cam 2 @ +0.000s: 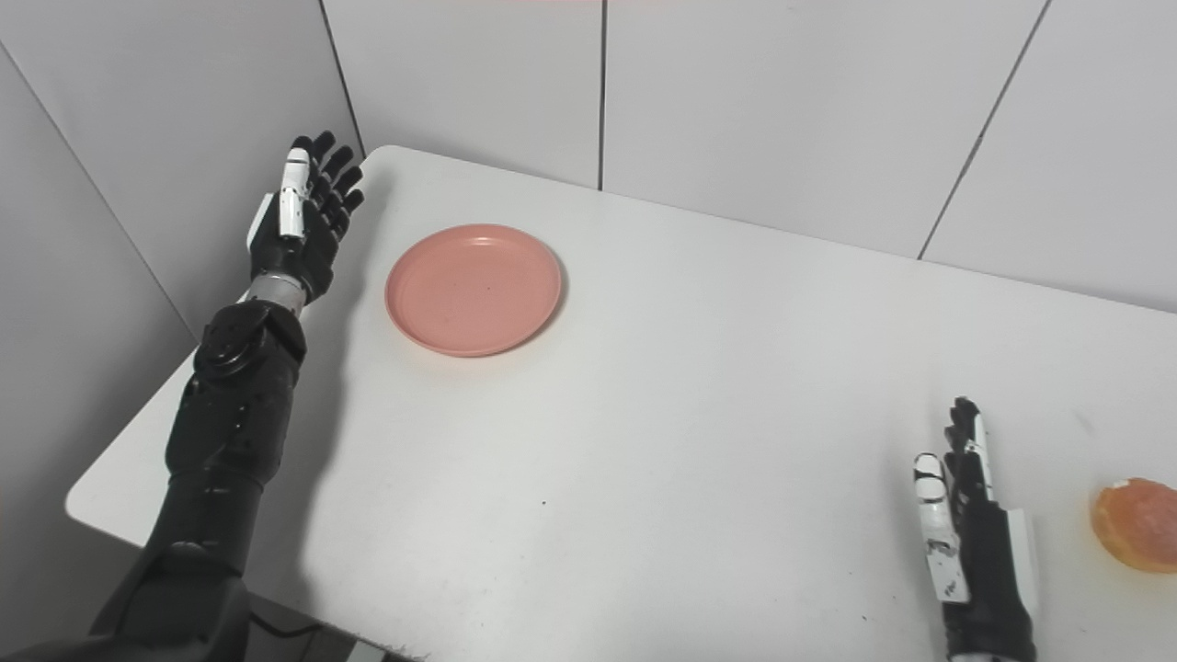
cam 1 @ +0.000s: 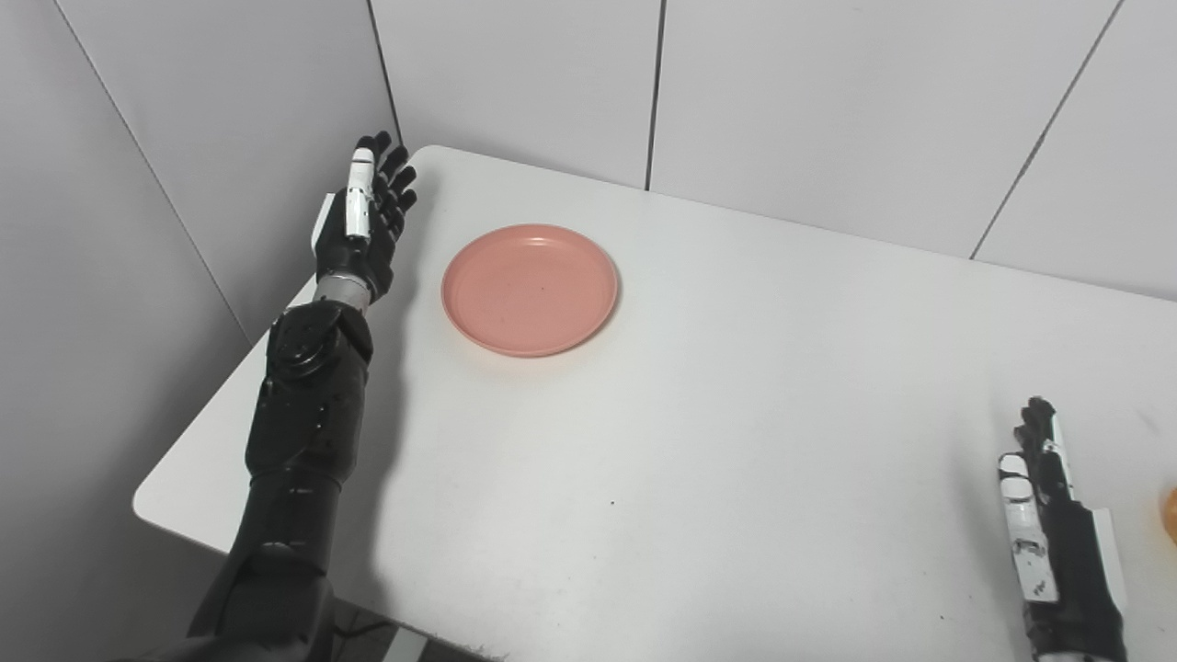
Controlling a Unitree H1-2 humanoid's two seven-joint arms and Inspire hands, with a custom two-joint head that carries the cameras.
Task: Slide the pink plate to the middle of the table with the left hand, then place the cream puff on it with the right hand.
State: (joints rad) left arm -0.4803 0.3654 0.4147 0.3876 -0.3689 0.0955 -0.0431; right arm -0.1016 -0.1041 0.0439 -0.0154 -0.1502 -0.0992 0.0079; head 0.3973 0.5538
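I see the pink plate (cam 1: 530, 289) near the tabletop's far-left corner, just right of my empty, spread left hand (cam 1: 366, 224), while the right hand (cam 2: 975, 533), fingers straight and holding nothing, waits beside the cream puff (cam 2: 1138, 524).

plate (cam 1: 529, 289): was plain pink all over
cream puff (cam 2: 1138, 525): was orange and golden
table (cam 1: 699, 423): was white, with a few tiny dark specks
left hand (cam 1: 366, 219): was black with a white strip
right hand (cam 2: 973, 533): was black with white strips
walls (cam 1: 828, 101): were pale grey with thin dark lines
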